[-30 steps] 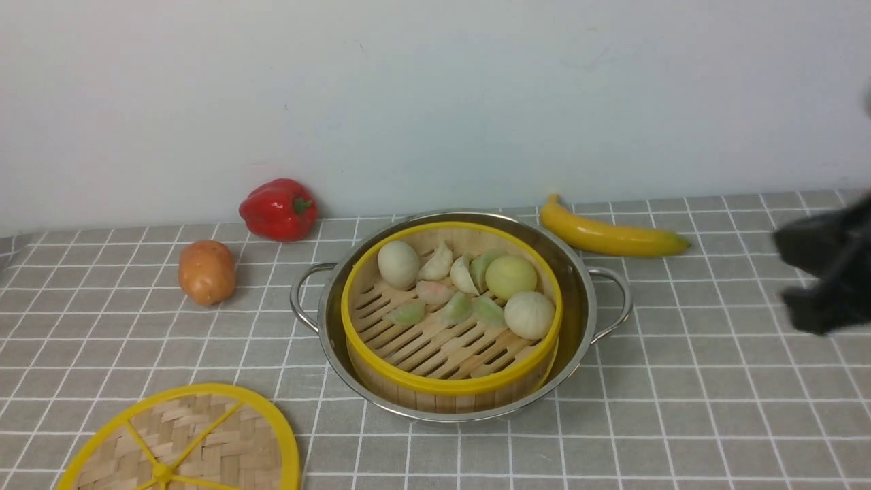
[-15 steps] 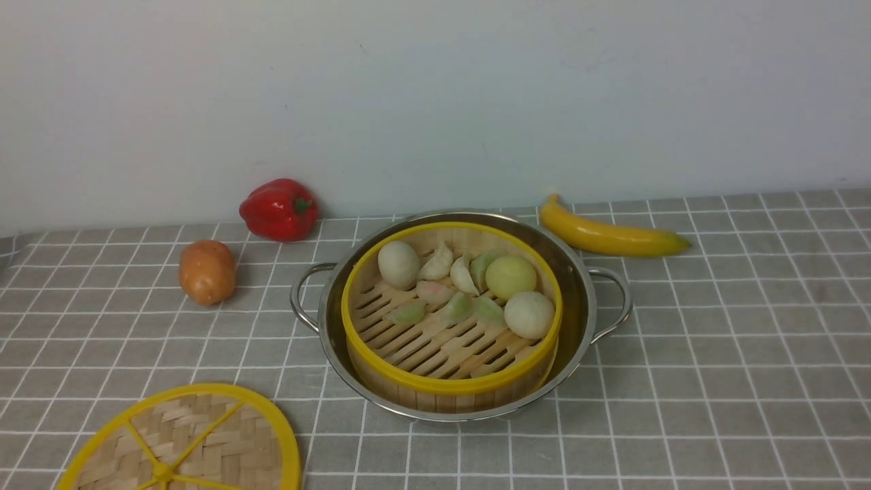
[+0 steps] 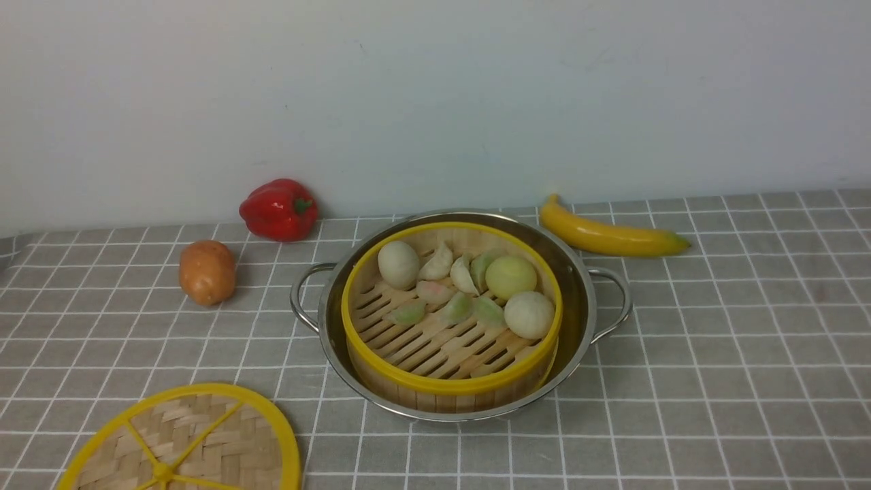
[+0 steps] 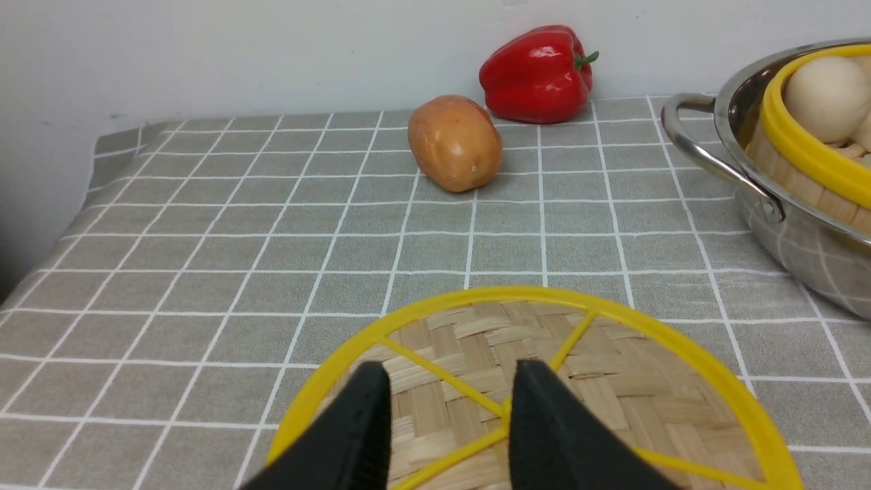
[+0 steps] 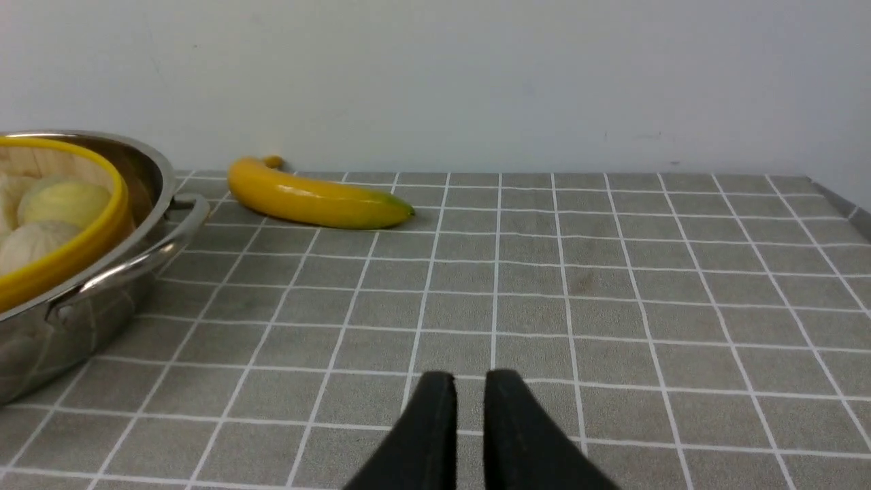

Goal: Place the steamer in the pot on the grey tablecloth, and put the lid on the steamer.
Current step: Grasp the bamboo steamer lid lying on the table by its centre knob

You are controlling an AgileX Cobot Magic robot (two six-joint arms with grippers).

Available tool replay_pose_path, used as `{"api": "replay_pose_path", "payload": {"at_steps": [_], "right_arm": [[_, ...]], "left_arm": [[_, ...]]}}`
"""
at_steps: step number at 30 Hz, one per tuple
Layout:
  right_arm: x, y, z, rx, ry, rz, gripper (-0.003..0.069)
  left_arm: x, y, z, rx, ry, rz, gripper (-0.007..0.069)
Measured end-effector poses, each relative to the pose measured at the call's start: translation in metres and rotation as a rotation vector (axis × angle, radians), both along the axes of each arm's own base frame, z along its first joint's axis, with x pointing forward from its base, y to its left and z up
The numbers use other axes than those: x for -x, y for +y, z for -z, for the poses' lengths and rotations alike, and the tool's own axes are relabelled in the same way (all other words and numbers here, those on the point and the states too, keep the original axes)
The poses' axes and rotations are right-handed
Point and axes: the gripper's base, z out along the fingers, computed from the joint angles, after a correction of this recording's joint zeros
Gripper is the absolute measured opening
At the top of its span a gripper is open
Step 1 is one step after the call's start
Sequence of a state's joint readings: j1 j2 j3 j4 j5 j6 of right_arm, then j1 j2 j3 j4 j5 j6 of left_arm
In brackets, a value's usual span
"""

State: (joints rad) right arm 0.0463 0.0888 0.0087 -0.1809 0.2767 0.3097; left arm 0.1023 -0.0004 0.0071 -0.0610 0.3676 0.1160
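Shows from the front the steamer (image 3: pixel 435 347) seated in the pot (image 3: pixel 578 286), the lid (image 3: pixel 197 442) flat on the grey tablecloth (image 3: pixel 714 381), left of the pot. Finds at the left wrist the left gripper (image 4: pixel 450 367) with jaws wide and empty over the lid; probably light and stiff, best pinched at the yellow rim. Finds at the right wrist the right gripper (image 5: pixel 469 374) apart from the pot, jaws narrow, holding nothing.
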Motion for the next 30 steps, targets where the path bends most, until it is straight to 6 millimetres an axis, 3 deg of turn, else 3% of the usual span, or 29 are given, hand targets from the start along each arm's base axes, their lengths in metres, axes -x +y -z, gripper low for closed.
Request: {"api": "replay_pose_path", "payload": {"at_steps": [30], "right_arm": [[0.0059, 0.0001, -0.0039, -0.06, -0.071, 0.004, 0.0156]], "left_arm": [[0.0, 0.0, -0.0001, 0.0, -0.001, 0.0, 0.0243]]}}
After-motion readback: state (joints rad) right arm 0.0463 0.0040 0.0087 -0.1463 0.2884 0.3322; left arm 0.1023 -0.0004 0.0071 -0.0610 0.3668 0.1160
